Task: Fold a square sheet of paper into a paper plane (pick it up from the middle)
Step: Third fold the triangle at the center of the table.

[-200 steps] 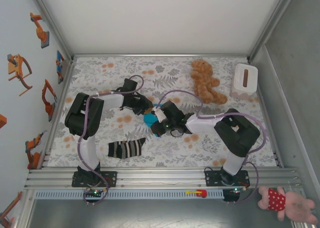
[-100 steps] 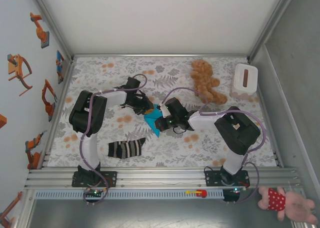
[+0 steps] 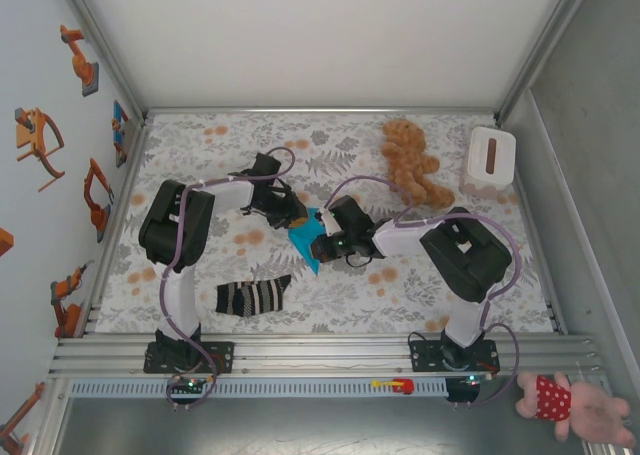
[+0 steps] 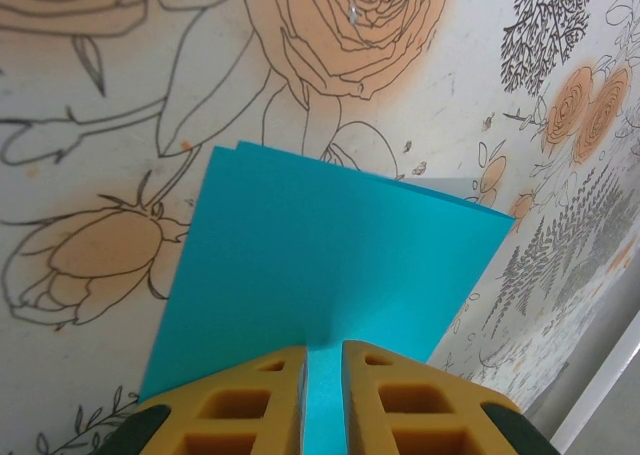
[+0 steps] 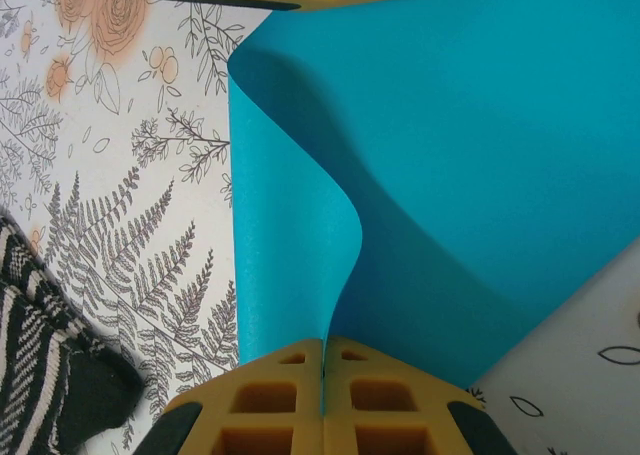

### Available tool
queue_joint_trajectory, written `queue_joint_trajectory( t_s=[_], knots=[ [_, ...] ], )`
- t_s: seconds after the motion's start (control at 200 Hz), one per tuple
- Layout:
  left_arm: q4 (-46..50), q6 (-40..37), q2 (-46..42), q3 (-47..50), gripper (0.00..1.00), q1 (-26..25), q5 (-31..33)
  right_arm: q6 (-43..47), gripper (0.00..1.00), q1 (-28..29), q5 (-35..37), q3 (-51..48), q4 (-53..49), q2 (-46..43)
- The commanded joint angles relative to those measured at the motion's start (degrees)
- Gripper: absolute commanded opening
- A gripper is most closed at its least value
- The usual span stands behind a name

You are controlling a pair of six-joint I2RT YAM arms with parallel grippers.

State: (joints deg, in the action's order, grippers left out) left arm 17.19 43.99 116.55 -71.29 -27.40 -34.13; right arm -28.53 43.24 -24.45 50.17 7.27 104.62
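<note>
At the centre of the top view, the folded turquoise sheet of paper (image 3: 303,243) sat on the floral desk (image 3: 200,145), up and right of the striped sock (image 3: 252,297). The left fingers (image 4: 290,367) were slightly apart over the sheet. The right fingers (image 5: 305,360), pressed together, gripped a raised curl.

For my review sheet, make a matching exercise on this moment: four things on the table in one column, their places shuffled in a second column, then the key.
Things:
1. square sheet of paper
2. striped sock
3. teddy bear
4. white box

Places:
A. far right corner of the table
B. near edge, beside the left arm
C. mid-table, edge pinched in the right gripper
D. far side, just left of the white box

Pairs: 1-C, 2-B, 3-D, 4-A.
</note>
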Motion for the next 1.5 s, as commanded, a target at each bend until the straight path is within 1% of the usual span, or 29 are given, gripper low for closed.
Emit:
queue_joint_trajectory(
  t_s=[0.0,0.115,0.255,0.406,0.741,1.317,1.492],
  knots=[
    [3.5,-1.6,0.9,-0.7,0.18,-0.4,0.3,-0.3,0.0,-0.4,0.1,1.8,-1.6,1.0],
    [3.4,-1.6,-0.2,-1.2,0.18,-0.3,0.0,-0.3,0.0,-0.4,0.3,1.9,-1.9,1.2],
    [3.0,-1.5,-3.0,-1.0,0.22,0.1,0.2,-0.3,0.0,-0.4,0.4,2.0,-2.1,1.6],
    [3.0,-2.1,-5.4,0.7,0.23,1.2,2.1,-0.4,0.0,-0.4,0.2,2.0,-2.0,1.3],
    [4.8,-3.7,0.1,0.1,0.17,0.8,1.6,-0.2,0.0,-0.6,-0.2,2.3,-1.6,0.9],
    [6.7,-5.0,1.6,-0.6,0.15,0.1,2.1,-0.3,0.0,-0.8,-0.2,3.2,-2.7,2.3],
    [6.7,-4.9,1.6,-0.7,0.15,0.1,2.1,-0.9,0.0,-0.8,-2.6,3.0,-2.1,2.3]
  ],
)
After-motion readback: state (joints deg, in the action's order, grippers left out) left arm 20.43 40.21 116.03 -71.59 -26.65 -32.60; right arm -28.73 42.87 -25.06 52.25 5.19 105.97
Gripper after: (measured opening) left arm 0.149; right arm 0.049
